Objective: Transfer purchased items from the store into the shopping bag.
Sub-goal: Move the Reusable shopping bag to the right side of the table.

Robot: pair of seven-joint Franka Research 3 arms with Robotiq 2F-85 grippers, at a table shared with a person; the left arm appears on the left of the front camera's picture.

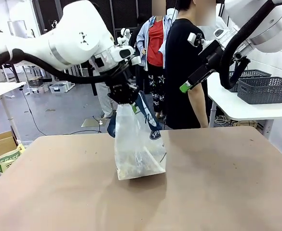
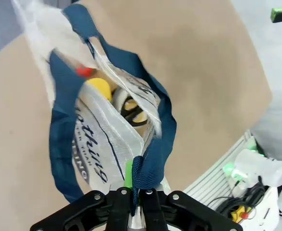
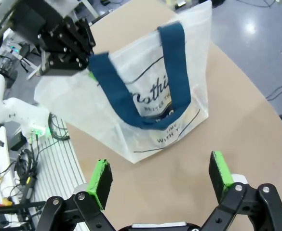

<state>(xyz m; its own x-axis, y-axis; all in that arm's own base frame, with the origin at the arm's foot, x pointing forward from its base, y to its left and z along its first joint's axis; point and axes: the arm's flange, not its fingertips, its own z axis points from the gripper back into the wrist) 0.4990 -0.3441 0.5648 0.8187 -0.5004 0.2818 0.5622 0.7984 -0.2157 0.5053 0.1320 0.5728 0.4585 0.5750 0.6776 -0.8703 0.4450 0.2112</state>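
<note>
Translucent whitish plastic, printed with dark lettering and hung on navy strap handles, the shopping bag (image 1: 140, 149) hangs above the middle of the brown surface (image 1: 227, 183), its base lifted clear while its top is drawn upward. The left gripper (image 1: 127, 99), black with green pads, has its jaws pinched tight on one navy handle (image 2: 150, 159), as the left wrist view makes plain. The right gripper (image 3: 160, 180) hangs well above the surface to the bag's right, jaws spread wide with nothing between them. A person in a black shirt (image 1: 181, 72) stands at the far side of the surface.

The risk, by the look of it, lies in the single-strap hold: only one handle is caught, so the bag could tip sideways and spill its load, or the strap could slip from the narrow pinch. The loose second handle (image 3: 177, 72) might also snag the right gripper if it comes in.

The left wrist view looks down the bag's mouth at the purchased items (image 2: 114, 98), dark and pale yellow shapes, already inside; their details are unclear. The right wrist view instead shows the bag's printed face. The front view adds a dark grey lattice basket (image 1: 266, 90) on a white side table.
</note>
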